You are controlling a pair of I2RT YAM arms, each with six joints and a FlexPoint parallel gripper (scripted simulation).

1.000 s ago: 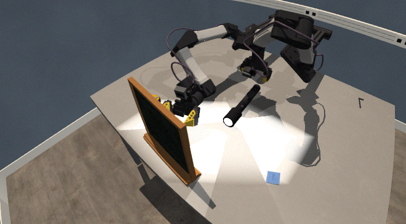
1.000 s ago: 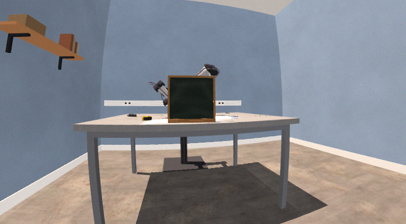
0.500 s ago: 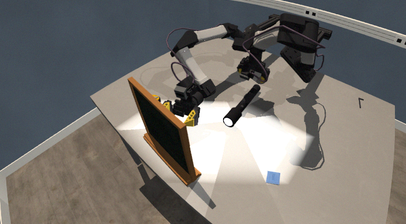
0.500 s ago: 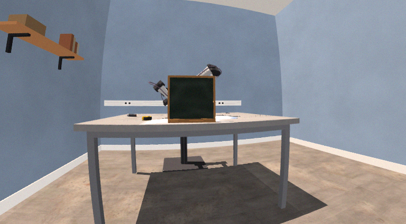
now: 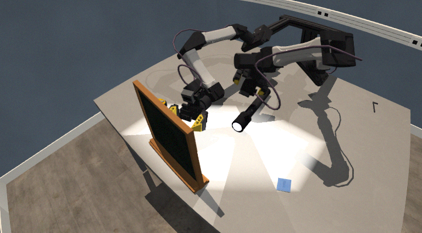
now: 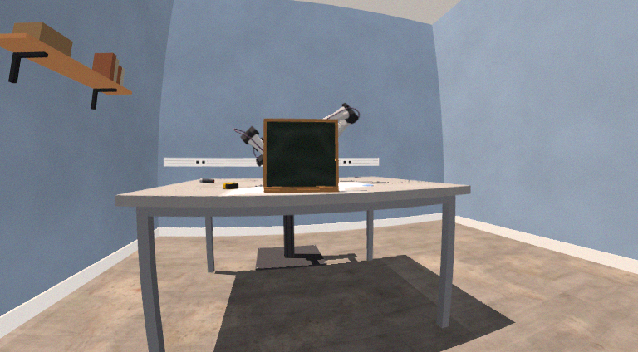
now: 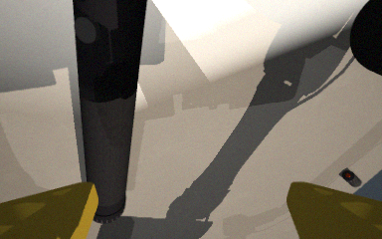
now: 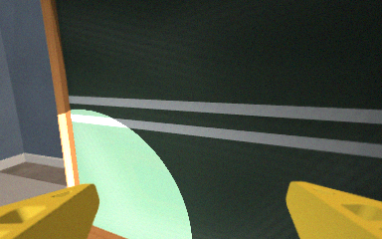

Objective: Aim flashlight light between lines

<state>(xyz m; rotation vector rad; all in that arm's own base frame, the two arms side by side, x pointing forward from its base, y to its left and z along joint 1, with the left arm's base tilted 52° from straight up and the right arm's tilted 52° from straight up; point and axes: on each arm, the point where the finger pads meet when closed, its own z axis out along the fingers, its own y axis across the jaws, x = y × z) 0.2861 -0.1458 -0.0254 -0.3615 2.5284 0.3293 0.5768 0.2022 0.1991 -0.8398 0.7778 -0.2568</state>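
The black flashlight (image 5: 244,118) (image 7: 106,149) is lit, its lens towards the board (image 5: 170,131) (image 6: 301,155) (image 8: 224,60), which stands upright at the table edge. In the right wrist view the light (image 8: 124,174) is a pale green disc at the board's left edge. Its visible top is between the upper line (image 8: 214,107) and the lower line (image 8: 214,131), and it covers part of the lower line. My left gripper (image 5: 249,86) (image 7: 192,191) is open above the flashlight's tail, which shows beside one finger. My right gripper (image 5: 185,121) (image 8: 192,190) is open and empty, facing the board.
A yellow tape measure (image 5: 162,101) (image 6: 231,185) lies behind the board's far edge. A blue square (image 5: 284,184) and a black hex key (image 5: 374,106) lie on the table. A dark tool (image 6: 207,180) shows in the exterior view. My right arm stands close to the board.
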